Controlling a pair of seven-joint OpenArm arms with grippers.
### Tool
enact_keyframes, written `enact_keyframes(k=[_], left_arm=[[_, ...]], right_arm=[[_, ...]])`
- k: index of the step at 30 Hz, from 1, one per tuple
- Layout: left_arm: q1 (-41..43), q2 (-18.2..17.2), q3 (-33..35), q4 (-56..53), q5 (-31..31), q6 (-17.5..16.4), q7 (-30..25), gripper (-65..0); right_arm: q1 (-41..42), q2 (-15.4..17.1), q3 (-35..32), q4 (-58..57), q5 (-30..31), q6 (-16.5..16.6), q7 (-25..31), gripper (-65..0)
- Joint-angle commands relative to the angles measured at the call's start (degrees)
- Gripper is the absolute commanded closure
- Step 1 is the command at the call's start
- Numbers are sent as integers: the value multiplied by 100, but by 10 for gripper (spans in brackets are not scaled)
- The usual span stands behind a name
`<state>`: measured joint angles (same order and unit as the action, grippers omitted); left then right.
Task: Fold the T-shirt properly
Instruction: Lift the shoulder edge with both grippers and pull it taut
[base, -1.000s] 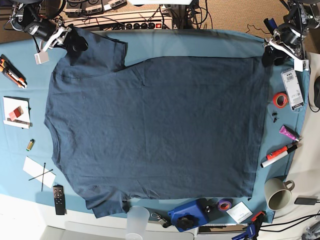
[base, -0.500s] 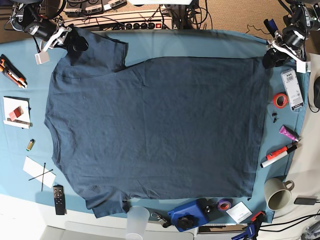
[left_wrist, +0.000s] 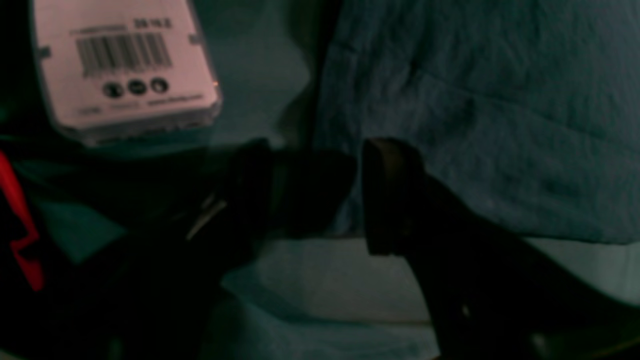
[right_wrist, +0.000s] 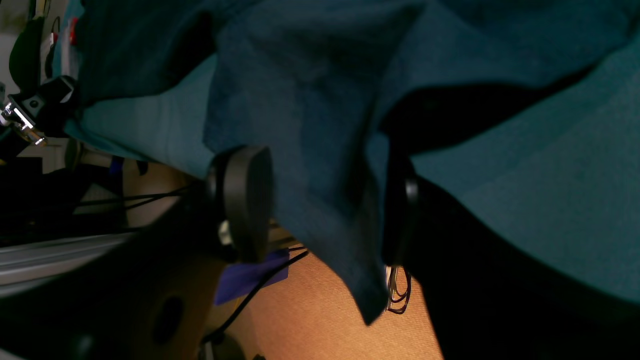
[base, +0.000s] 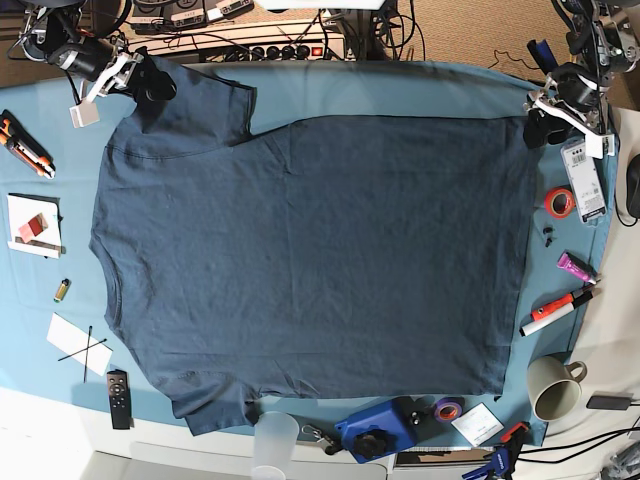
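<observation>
The base view was evenly and brightly lit from above, with soft, short shadows; the T-shirt (base: 310, 260) showed fine wrinkles in sharp focus, and pale glare appeared on the table cloth (base: 400, 88) at the left edge. Mild wide-angle bending was visible toward the corners, strongest at 1 and 11 o'clock. The left wrist view was dim and soft throughout; a barcode label (left_wrist: 125, 65) at 10 o'clock was the brightest patch, its print blurred, and the near fingers (left_wrist: 390, 195) were dark silhouettes. The right wrist view was also dark, with a deep shadow under the cloth at 2 o'clock and the foreground pads (right_wrist: 245, 200) out of focus.
</observation>
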<state>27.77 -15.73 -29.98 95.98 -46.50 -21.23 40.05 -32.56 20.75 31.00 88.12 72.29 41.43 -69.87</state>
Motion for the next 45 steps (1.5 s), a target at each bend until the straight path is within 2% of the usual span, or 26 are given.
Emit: enact_keyframes(k=[1,4,6,10,12,14,19,27,37,39,41,45], left_arm=[[-125,210,313,-85,-352,-433,911,-304],[-107,216,313,-22,-772,-433,1390,-255],[-109,258,313,9,-885,-433,1572,-182],[-111,289,313,9,-883,-433,1569,-39],[-109,284,310,15,-883,-433,1567,0],[-109,286,310,50,-885,-431,1567,0],[-107,289,271,444,-879,-431,1598,0],[9,284,-297,1419,-861,-433,1906,0],[138,201,-332,1493,-855,-431,1867,0],[179,170,-332,1495,-855,-431,1867,0],[227,157,-334,1502,-765,-428,1867,0],[374,155,-494,1585,-708,-431,1858,0]], right_arm=[[-109,35,-9,-26,-570,-143,-431,-326],[-109,35,-9,-26,-570,-143,-431,-326],[-109,35,-9,-26,-570,-143,-431,-326],[-105,35,-9,-26,-566,-143,-417,-323],[-109,35,-9,-26,-568,-143,-409,-262],[-109,33,-9,-26,-566,-143,-409,-208],[-109,35,-9,-26,-568,-143,-409,-167],[-109,35,-9,-26,-570,-143,-409,-167],[-109,35,-9,-26,-568,-143,-407,-162],[-107,35,22,-26,-566,-143,-409,-99],[-109,33,114,-13,-564,-143,-409,0],[-111,35,420,142,-411,-143,-461,0]])
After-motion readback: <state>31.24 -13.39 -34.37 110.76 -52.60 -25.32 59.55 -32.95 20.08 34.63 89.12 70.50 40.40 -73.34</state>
